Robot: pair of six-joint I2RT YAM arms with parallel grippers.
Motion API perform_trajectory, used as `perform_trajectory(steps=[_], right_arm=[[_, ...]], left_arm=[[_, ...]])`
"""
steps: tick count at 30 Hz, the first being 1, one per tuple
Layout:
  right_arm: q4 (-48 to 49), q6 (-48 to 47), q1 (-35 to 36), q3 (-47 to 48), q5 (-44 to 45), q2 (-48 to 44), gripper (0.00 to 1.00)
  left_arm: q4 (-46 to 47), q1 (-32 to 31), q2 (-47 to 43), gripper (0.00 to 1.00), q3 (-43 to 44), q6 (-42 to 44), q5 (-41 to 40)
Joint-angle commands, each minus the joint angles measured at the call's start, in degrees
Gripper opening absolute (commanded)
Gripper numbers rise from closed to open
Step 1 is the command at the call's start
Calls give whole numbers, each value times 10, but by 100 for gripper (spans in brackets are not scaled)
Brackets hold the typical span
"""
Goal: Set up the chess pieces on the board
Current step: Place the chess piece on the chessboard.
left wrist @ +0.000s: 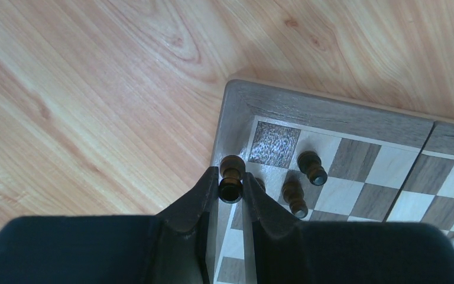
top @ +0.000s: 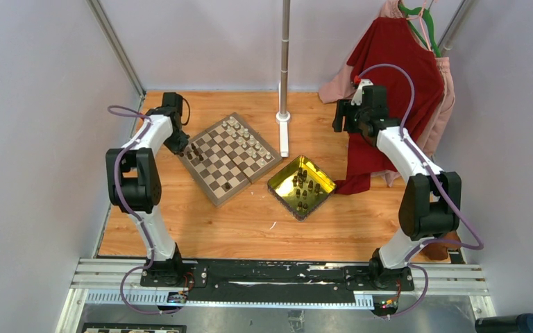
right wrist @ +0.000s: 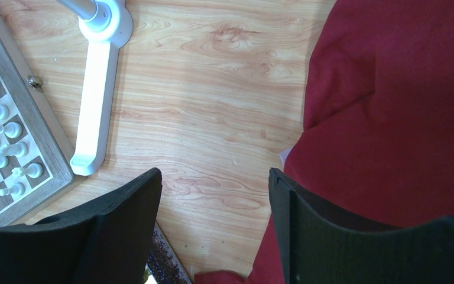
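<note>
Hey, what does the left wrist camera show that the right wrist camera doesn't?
Only the left wrist: the left gripper shut on a dark brown piece at the board's corner, three more dark pieces standing beside it. Only the right wrist: the right gripper open above the wooden table, a white pole base and red cloth. Both: the board's rim, the table, and white pieces, barely visible in the left view.

Top cam: fixed high behind arm bases, looks down and fwd from far off; takes in whole table (top: pixel 201 236) and both arms. L wrist cam: v. close, looks down past L fingers (left wrist: pixel 198 204) at board (left wrist: pixel 307 109) corner. R wrist cam: further up, looks down past R fingers (right wrist: pixel 124 219) at table, red cloth (right wrist: pixel 402 106), board edge. Shared: board in all 3; pole base (right wrist: pixel 91 100) in top + R wrist.
</note>
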Motion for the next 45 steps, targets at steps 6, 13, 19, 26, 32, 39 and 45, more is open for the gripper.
perform_trajectory(steps=[6, 13, 19, 26, 32, 39, 45], right_arm=[[-17, -10, 11, 19, -1, 8, 70], [-18, -13, 13, 24, -1, 16, 70], [-27, -13, 13, 38, -3, 31, 70], [-31, -16, 14, 48, -3, 41, 70], [-32, -16, 14, 48, -5, 43, 70], [-32, -15, 15, 48, -6, 42, 70], [-32, -16, 16, 48, -7, 41, 70]], left_arm=[[21, 3, 40, 0, 35, -5, 28], [22, 3, 56, 0, 54, -3, 26], [22, 3, 66, 0, 63, -2, 26], [14, 3, 66, 0, 61, 7, 24], [13, 3, 62, 5, 50, 13, 27], [5, 3, 62, 20, 48, 24, 23], [-1, 3, 64, 30, 48, 30, 22]])
